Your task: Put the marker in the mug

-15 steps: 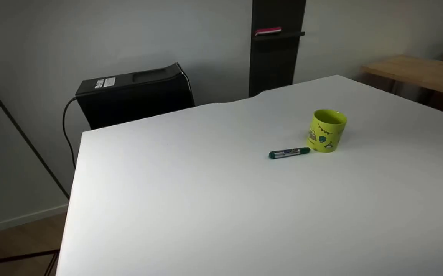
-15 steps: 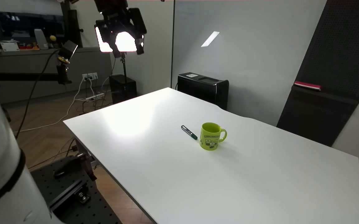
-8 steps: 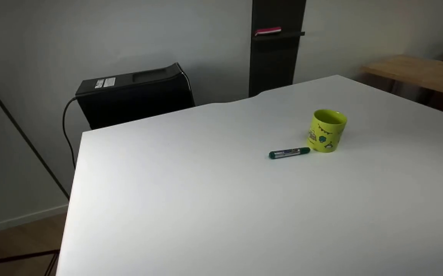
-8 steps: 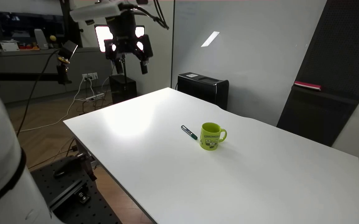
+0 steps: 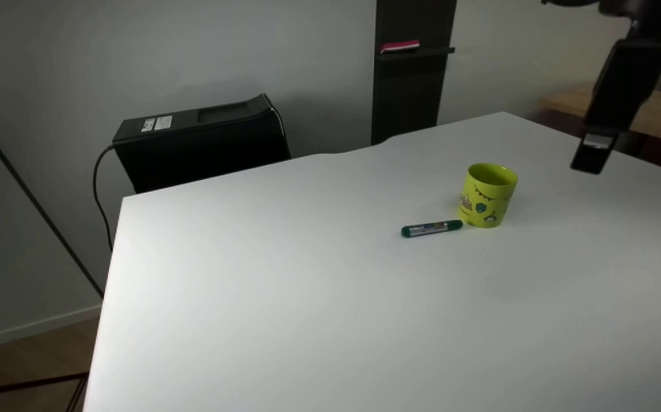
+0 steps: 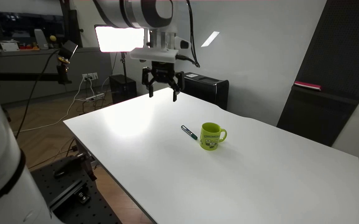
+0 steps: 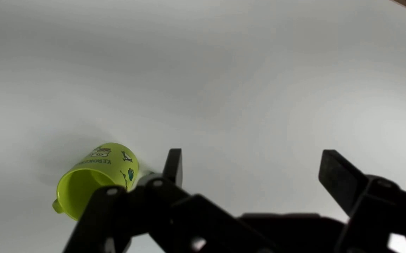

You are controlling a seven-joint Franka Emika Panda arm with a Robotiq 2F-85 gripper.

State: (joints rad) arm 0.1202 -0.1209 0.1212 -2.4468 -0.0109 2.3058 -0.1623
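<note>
The yellow-green mug (image 5: 487, 200) stands upright on the white table in both exterior views (image 6: 209, 139). Its handle points right in an exterior view. The thin dark green and silver marker (image 5: 432, 229) lies flat beside the mug, one end close to it; it also shows in an exterior view (image 6: 189, 132). My gripper (image 6: 163, 96) is open and empty, high above the table and away from both. One finger shows at the upper right in an exterior view. In the wrist view, between the open fingers (image 7: 252, 165) is bare table; the mug (image 7: 118, 161) is lower left, and the marker is almost wholly hidden behind the left finger.
The white table (image 6: 260, 183) has its far edge near a black box-shaped appliance (image 6: 202, 87). A dark panel with a red item (image 6: 307, 85) stands by the wall. A bright lamp (image 6: 120, 39) is behind the arm. A wooden table (image 5: 633, 111) stands at the back right.
My arm and open gripper have come down and rightward over the table in an exterior view, and have entered at the upper right in an exterior view. The mug and marker have not moved.
</note>
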